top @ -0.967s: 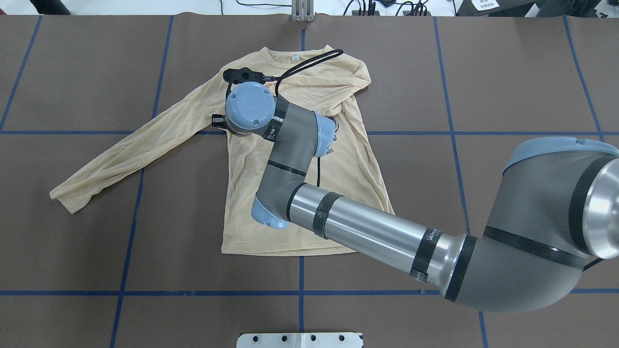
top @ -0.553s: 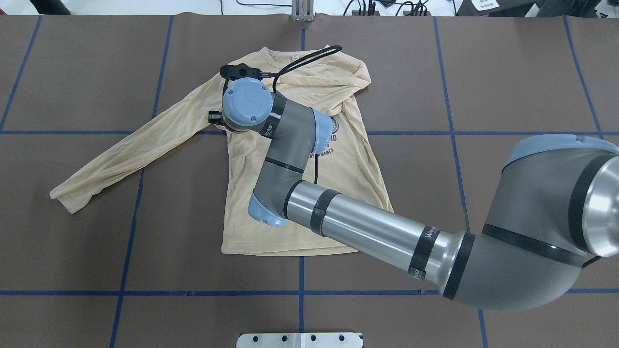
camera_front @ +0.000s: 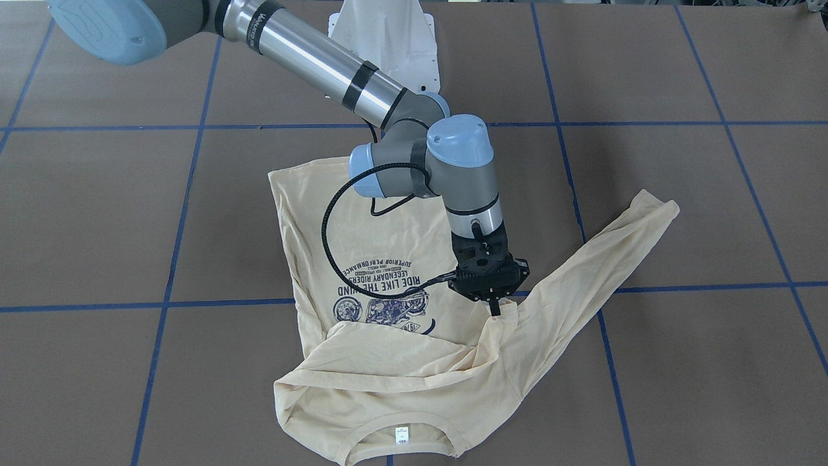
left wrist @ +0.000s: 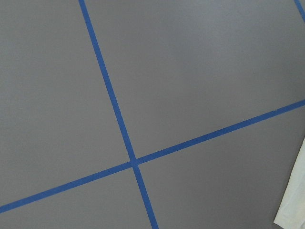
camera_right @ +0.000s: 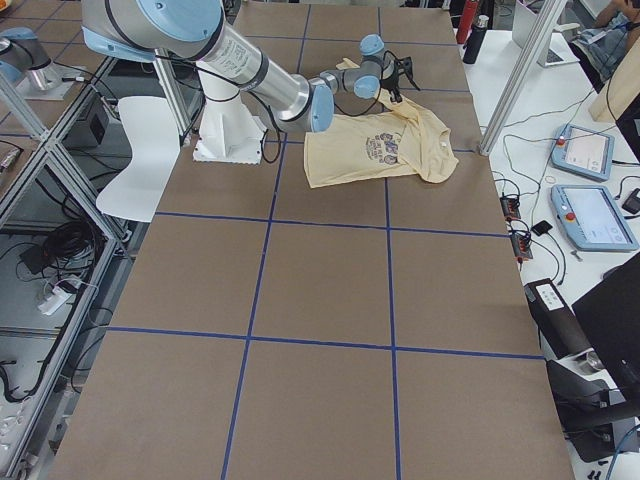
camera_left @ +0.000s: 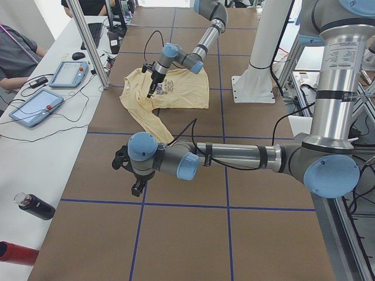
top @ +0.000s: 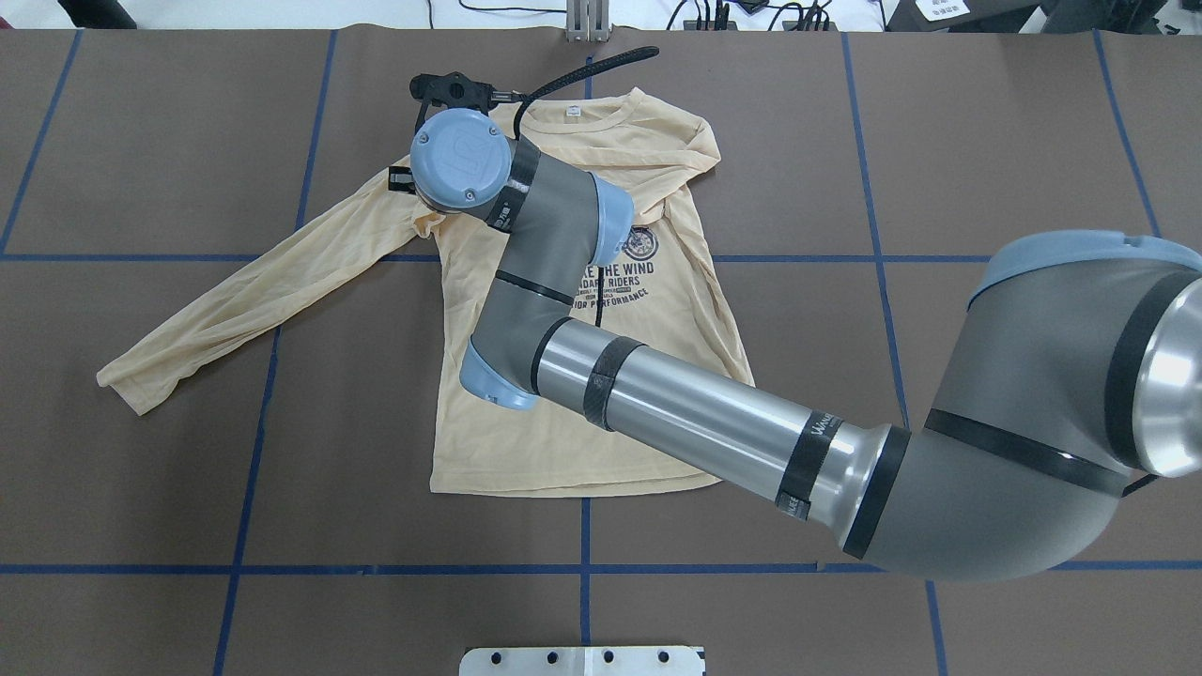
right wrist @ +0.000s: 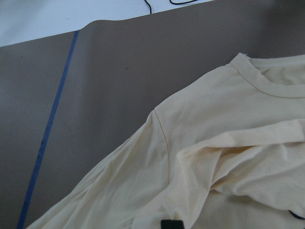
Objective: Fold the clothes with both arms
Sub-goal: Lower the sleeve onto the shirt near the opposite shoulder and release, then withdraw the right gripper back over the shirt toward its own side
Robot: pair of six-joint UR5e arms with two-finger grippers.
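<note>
Pinching the T-shirt (camera_front: 388,382) shoulder with right claw (camera_front: 494,304), clamped on cloth.
Spread on worktop (camera_front: 679,362) beneath that claw; cannot tell for left claw (camera_left: 136,187), well apart.

One T-shirt (top: 563,422), two robot arms (camera_left: 234,155), two tablets (camera_left: 68,73), two bottles (camera_left: 35,206).

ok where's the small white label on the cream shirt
Overhead view: small white label sits inside the cream shirt's far neckline, left of the central blue line.
</note>
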